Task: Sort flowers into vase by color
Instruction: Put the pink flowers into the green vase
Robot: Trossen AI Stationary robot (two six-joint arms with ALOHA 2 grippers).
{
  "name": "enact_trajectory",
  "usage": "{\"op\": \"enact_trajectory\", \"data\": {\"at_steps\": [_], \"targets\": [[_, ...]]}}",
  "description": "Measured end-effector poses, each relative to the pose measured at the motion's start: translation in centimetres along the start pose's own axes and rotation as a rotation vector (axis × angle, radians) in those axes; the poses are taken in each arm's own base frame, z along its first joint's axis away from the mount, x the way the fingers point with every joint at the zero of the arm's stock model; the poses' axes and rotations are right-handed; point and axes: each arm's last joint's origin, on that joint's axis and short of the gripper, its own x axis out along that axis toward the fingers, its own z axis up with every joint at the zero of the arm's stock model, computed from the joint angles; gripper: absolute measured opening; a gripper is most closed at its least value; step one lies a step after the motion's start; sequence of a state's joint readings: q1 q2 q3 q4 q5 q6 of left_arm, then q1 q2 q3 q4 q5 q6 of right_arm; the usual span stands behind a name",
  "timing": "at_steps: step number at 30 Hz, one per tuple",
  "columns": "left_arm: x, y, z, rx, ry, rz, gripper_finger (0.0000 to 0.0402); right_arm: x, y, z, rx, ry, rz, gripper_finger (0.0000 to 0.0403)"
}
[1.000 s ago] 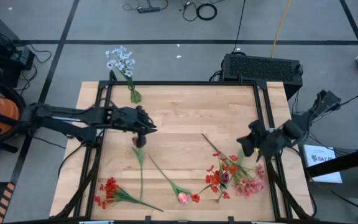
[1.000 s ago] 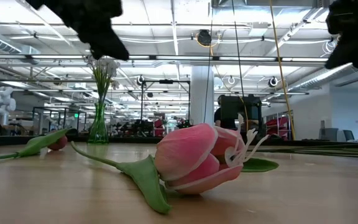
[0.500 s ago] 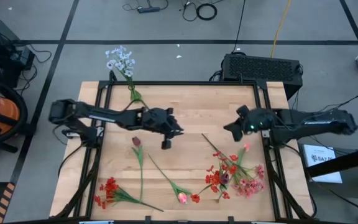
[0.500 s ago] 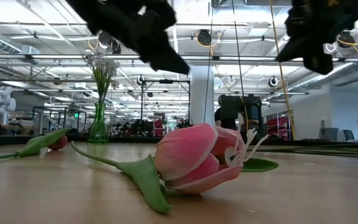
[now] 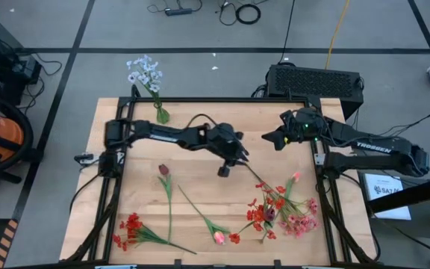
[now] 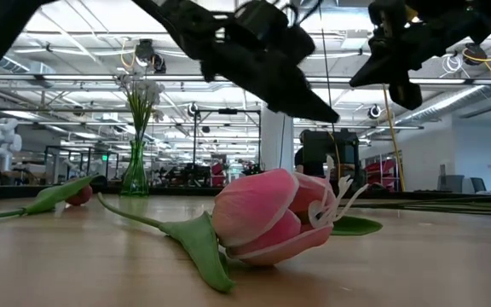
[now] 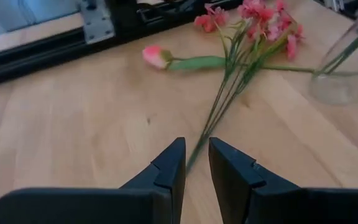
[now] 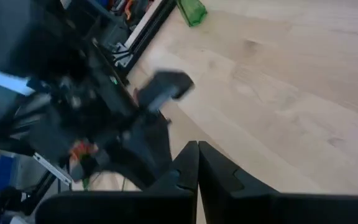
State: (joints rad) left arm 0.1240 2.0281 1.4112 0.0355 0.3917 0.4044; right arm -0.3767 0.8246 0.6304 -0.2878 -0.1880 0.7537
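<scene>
Left wrist view — left gripper (image 7: 196, 163) slightly parted, empty; glass vase (image 7: 347, 74) cut off — right gripper (image 8: 197, 163) pressed together.

my fingers (image 7: 166, 171): black
table (image 5: 215, 123): pale wood grain
tulip (image 6: 271, 217): pink, green leaf
clusters (image 5: 131, 224): red
sprig (image 5: 145, 71): white, pale blue
vase (image 6: 135, 175): green glass

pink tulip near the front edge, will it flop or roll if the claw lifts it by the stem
The pink tulip probably droops: its head looks bulky against a thin stem. It seems light. Rolling is unlikely, since the leaf lies flat on the table.
</scene>
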Motion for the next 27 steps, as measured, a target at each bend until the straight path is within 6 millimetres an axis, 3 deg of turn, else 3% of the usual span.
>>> {"op": "enact_trajectory", "data": {"at_steps": [5, 12, 27], "targets": [[3.4, 0.0, -1.3, 0.082, 0.015, -0.049, 0.0079, -0.5, 0.1, 0.9, 0.028, -0.092, 0.017, 0.0], [6.2, -0.3, -4.2, 0.154, 0.075, -0.091, 0.0079, -1.6, 0.9, 2.0, 0.055, -0.223, 0.113, 0.0], [7.5, 0.4, -5.2, 0.254, 0.112, -0.071, 0.0079, -1.9, 1.1, 2.1, 0.111, -0.26, 0.125, 0.0]]}}
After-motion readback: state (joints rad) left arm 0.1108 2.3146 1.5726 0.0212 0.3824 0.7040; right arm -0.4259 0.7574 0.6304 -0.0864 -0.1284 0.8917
